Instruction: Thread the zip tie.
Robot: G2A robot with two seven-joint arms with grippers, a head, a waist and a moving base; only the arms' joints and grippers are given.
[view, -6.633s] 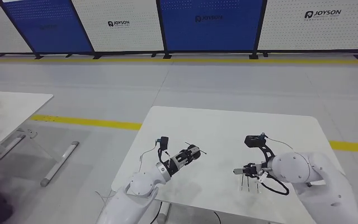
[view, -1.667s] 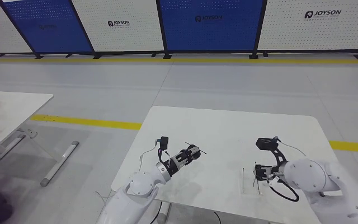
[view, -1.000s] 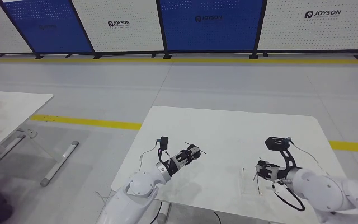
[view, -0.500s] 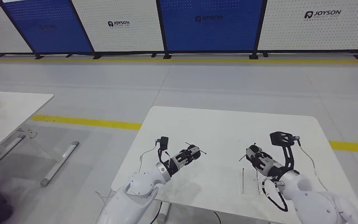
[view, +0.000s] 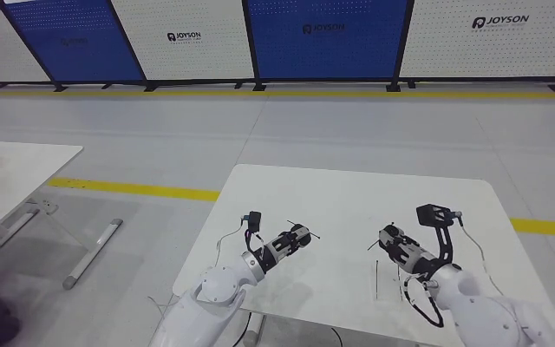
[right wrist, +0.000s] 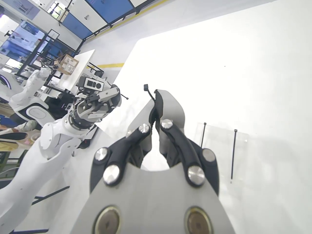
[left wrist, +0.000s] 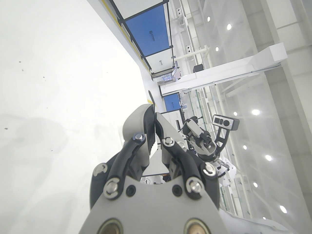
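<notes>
A: Room to move?
B: You get a wide stretch of white table (view: 347,186) btwn the arms. Both sit near its front edge, left gripper (view: 299,232) and right gripper (view: 388,234) well apart.
A: Fingers?
B: Both pairs pressed together. Left pinches the left zip tie (left wrist: 151,97), tip poking past the pads. Right pinches the right zip tie (right wrist: 149,92), head just beyond the tips.
A: Anything else?
B: Two spare ties (right wrist: 233,154) lie flat on a clear sheet (right wrist: 219,147) by your right arm. Straps inside both grips are hidden.
</notes>
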